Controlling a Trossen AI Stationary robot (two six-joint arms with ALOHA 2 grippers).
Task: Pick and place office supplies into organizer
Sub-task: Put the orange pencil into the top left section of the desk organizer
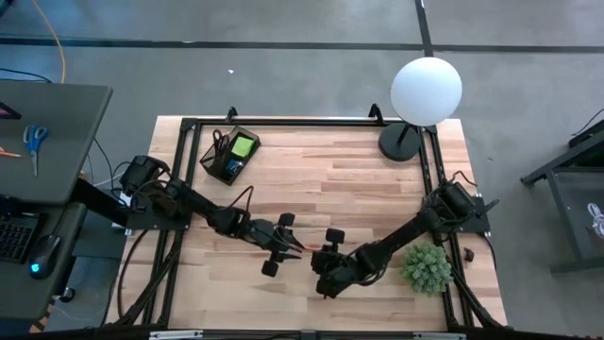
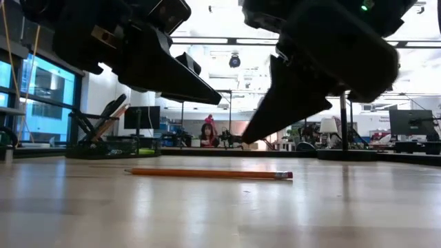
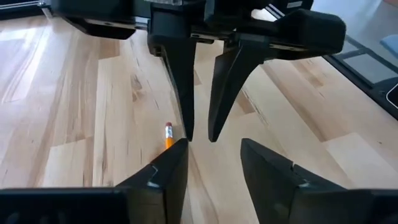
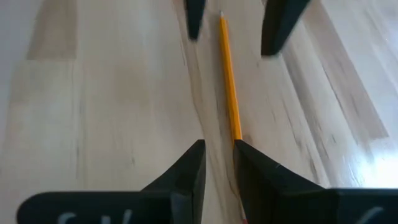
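**A:** So how far along is this? The organizer point(image 1: 229, 156) in the upper left of the high view looks mostly loaded: dark pens or scissors standing up in it, plus a lime-green sticky-note pad point(image 1: 243, 146).

**B:** Yeah, I'd guess it's near the end. The one loose item I can spot is an orange pencil point(image 2: 209, 173), lying flat on the wooden surface point(image 1: 359, 179) in the lower middle of the high view, well apart from the organizer. Nobody's got hold of it yet.

**A:** What are the arms up to?

**B:** Both are nose to nose over it. The left gripper point(image 3: 214, 165) has its fingers partly open with nothing between them, pencil's eraser end just beside one tip. The right gripper point(image 4: 219, 163) has fingers only slightly parted, hanging right above the pencil, also holding nothing.

**A:** So what's left?

**B:** Grab the pencil, carry it across to the organizer, drop it in. Can't rule out small stuff hidden under the arms, though.
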